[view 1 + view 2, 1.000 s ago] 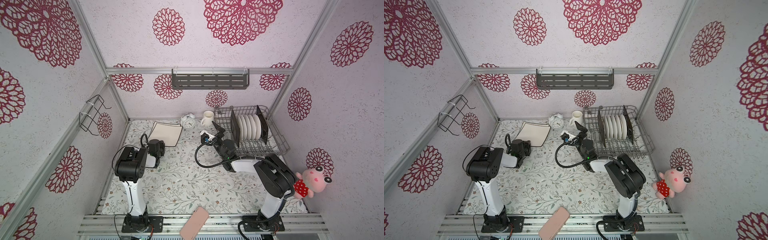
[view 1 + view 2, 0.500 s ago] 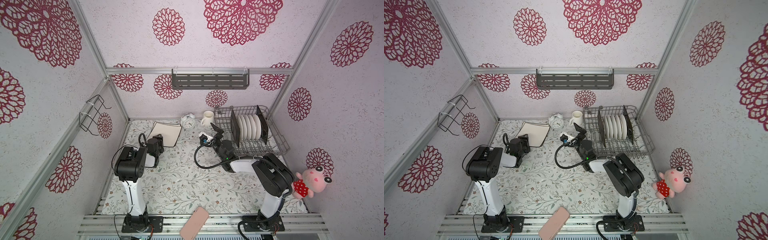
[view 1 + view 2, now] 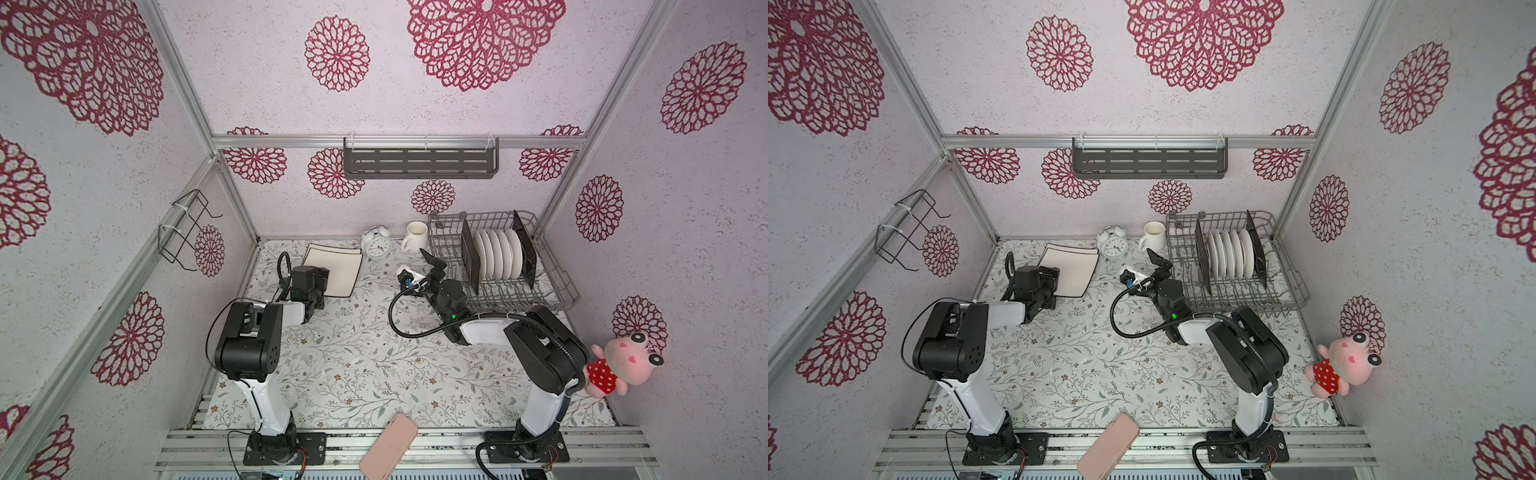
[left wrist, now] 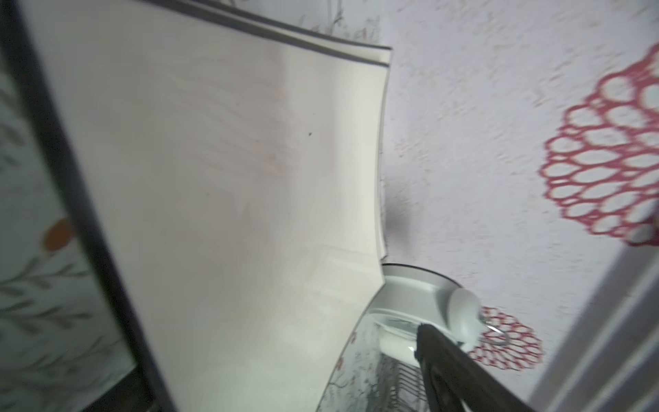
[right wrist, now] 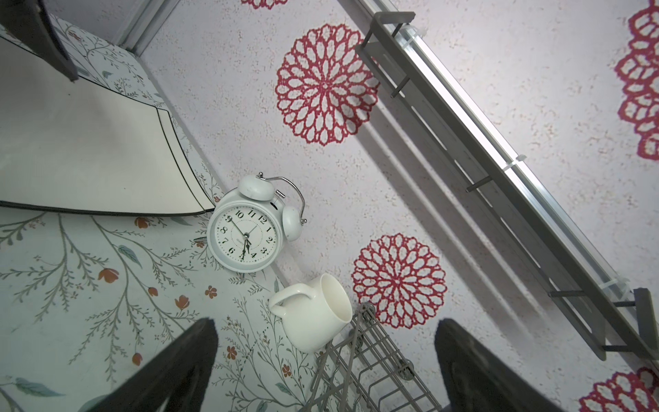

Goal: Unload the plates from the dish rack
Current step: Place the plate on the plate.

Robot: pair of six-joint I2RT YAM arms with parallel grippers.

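A row of round white plates (image 3: 496,253) is being held upright in the grey wire dish rack (image 3: 490,300) at the far right corner of the table (image 3: 353,374), flanked by two black-backed square plates (image 3: 469,259). Two square cream plates (image 3: 338,266) are being supported flat, stacked, just beside the white alarm clock (image 3: 376,246). The left gripper (image 3: 321,277) is being held over the stack's near corner, fingers apart. The right gripper (image 5: 324,324) is being held with fingers spread wide beside the rack's left end, near the white mug (image 3: 415,235).
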